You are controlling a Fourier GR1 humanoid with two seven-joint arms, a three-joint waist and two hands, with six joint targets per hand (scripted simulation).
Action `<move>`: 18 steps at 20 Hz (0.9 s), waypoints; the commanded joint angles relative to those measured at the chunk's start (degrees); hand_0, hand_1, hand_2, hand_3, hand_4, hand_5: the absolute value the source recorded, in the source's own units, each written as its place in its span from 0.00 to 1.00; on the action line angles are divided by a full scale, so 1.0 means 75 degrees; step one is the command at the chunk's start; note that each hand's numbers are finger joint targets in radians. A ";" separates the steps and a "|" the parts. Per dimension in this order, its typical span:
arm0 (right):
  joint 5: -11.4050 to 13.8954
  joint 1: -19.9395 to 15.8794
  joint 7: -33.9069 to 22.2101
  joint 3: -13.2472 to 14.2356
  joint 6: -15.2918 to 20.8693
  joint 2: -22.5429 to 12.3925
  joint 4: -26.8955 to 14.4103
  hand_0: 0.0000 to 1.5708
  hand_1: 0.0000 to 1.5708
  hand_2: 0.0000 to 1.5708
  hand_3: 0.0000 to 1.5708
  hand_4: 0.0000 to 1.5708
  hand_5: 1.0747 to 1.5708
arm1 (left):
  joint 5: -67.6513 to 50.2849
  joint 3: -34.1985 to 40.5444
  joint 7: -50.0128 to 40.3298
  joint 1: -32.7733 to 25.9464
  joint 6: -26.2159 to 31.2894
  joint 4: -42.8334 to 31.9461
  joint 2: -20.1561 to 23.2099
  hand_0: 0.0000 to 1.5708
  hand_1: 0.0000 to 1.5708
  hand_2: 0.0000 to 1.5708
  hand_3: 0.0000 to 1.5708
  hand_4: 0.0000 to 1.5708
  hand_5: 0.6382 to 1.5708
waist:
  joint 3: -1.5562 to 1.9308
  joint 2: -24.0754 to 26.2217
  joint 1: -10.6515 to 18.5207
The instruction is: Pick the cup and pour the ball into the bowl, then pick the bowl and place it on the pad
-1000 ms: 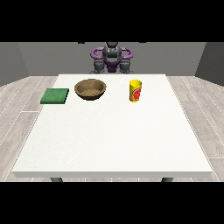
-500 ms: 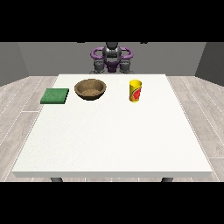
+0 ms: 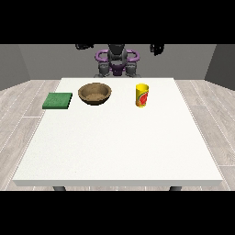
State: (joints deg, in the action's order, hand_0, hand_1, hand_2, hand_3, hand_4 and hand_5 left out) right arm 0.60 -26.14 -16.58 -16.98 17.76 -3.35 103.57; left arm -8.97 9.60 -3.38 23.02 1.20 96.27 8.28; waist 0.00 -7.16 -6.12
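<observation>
Lowered since the earlier frames: both hands, barely in view before, now up at the top edge of the scene, one hand at the view's left [image 3: 85, 46] and one hand at the view's right [image 3: 157, 47], each high above the far end of the table [image 3: 119, 151] and well apart from everything on it. Too small and dark to tell whether either hand's fingers lie apart or together. Nothing held by either.

Unmoved on the table: yellow cup [image 3: 142, 95] upright, right of centre in the upper part of the frame; wooden bowl [image 3: 95, 93] to its left, near but not touching; green pad [image 3: 58, 100] further left, near the table's left edge. Ball hidden, presumably inside the cup.

Likely trouble from here: knocking the upright cup over on the approach, coming down from so high, and rolling the ball out across the table; tipping too early or off to one side, spilling the ball beside the bowl instead of in it; nudging the bowl while pouring.

Count: one cup, one bowl, one pad, two hands, no ball visible.
</observation>
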 commanded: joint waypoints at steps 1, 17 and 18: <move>-0.0337 -0.0394 -0.0115 0.0439 -0.0446 -0.0234 0.0435 0.00 0.00 0.00 0.00 0.00 0.99 | 0.0341 0.0366 0.1238 0.0136 0.0124 -0.1048 0.0286 0.00 0.00 0.00 0.00 0.00 0.86 | -0.0005 -0.0606 -0.0360; -0.1126 0.0789 0.0067 0.1717 -0.1536 -0.0840 0.1116 0.00 0.00 0.00 0.00 0.00 0.99 | 0.0626 0.0591 0.4658 -0.0391 0.0569 -0.4907 0.0086 0.00 0.00 0.00 0.00 0.00 0.86 | -0.0002 -0.0318 -0.0330; -0.1002 0.0837 0.0463 0.1596 -0.1531 -0.0754 0.1163 0.00 0.00 0.00 0.00 0.00 1.00 | 0.0656 0.0627 0.5098 -0.0431 0.0641 -0.5180 0.0081 0.00 0.00 0.00 0.00 0.00 0.86 | -0.0003 -0.0669 -0.0405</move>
State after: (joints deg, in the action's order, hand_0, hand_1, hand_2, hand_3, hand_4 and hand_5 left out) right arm -4.98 -22.19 -16.20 -7.32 9.02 -7.79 111.26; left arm -4.32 13.49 29.09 20.11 5.50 62.95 8.93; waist -0.02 -10.56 -8.33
